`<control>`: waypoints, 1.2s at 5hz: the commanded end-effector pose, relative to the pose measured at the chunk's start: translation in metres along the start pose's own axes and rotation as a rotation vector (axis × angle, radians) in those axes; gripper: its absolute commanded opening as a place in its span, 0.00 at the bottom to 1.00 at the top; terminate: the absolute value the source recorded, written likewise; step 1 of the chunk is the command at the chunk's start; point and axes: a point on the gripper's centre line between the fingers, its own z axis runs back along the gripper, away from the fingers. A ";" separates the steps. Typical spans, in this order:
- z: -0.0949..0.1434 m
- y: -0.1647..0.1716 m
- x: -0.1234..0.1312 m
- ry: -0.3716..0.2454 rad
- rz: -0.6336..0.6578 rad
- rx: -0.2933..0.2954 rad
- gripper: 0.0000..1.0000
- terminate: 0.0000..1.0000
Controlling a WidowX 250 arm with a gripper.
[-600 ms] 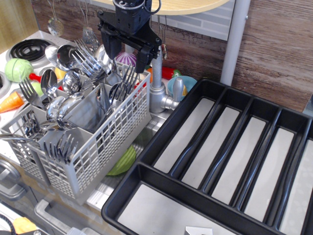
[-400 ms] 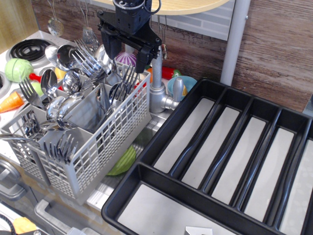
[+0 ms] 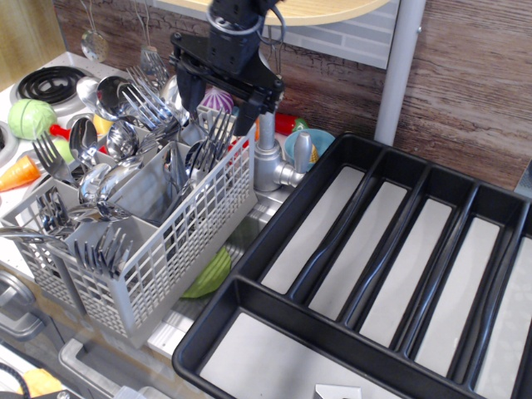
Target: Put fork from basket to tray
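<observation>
- My end effector has dropped lower and shifted slightly right since a moment ago; its fingers now hang just above the rear compartments of the basket.
- Fingers are spread wide, nothing between them.
- The wrist has tilted a bit compared with before, so I read this as the descent toward a grasp, not a hover.
- Target looks like the fork standing tines-up in the back-right compartment, right under the gap between my fingers. Other forks stand in the back-left and front cells, so I can't be sure which one gets picked.
- The fork is in the basket, untouched; not lifted.
- Spoons crowd the middle cells, close to the forks; risk of pinching two pieces or snagging a neighbour on the way up.
- The tray sits to the right of the basket, its long compartments showing bare grey lining; no cutlery in it, only a small pale scrap at the bottom edge.
- Task is at an early stage: reach under way, grasp, lift and carry all remain.
- Next needs a bit more descent, then closing on the fork's neck.
</observation>
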 end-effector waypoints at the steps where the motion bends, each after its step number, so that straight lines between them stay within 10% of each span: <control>1: 0.006 -0.002 0.020 -0.007 0.221 0.090 1.00 0.00; 4: -0.037 0.009 0.042 0.000 0.479 0.203 1.00 0.00; 5: -0.034 0.006 0.042 0.006 0.490 0.210 0.00 0.00; 6: -0.030 0.008 0.043 0.000 0.477 0.208 0.00 0.00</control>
